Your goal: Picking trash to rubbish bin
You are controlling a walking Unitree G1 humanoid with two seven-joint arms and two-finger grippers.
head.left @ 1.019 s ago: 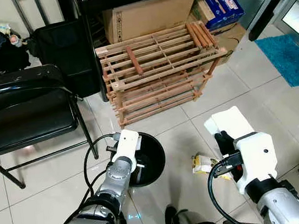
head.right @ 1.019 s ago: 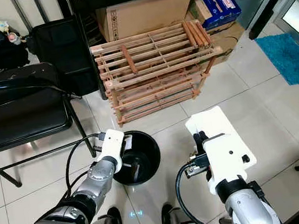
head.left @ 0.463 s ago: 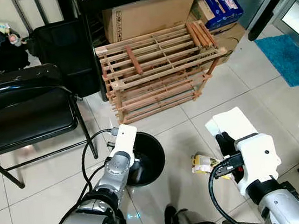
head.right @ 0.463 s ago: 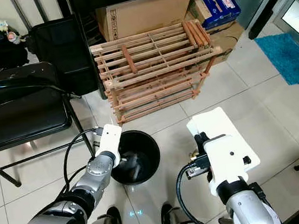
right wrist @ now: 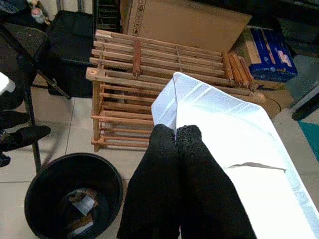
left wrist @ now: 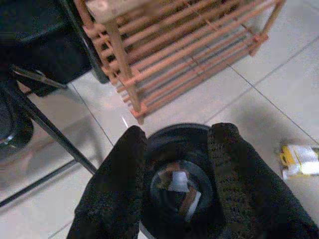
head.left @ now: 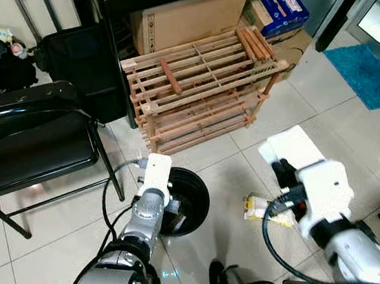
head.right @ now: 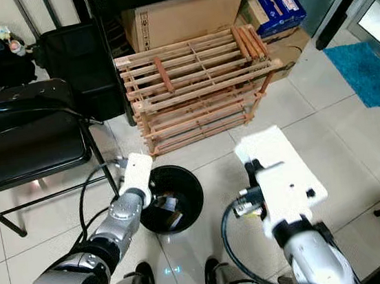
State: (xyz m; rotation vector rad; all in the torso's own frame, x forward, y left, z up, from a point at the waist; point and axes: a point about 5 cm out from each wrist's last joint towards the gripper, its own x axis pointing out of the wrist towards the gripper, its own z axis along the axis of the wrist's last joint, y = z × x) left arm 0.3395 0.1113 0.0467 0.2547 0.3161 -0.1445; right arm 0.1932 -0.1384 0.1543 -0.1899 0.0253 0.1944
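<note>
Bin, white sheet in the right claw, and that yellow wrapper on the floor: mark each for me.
bin (head.right: 189, 183), right eye view, bare right rim.
white sheet (right wrist: 224, 124), right wrist view, flat middle.
yellow wrapper (head.left: 256, 207), left eye view, its middle.

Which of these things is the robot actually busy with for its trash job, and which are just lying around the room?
Part of the job:
right gripper, shut on white paper
left gripper, open over black bin
yellow wrapper on the floor

Just lying about:
wooden rack
folding chair
cardboard box
blue rug
</note>
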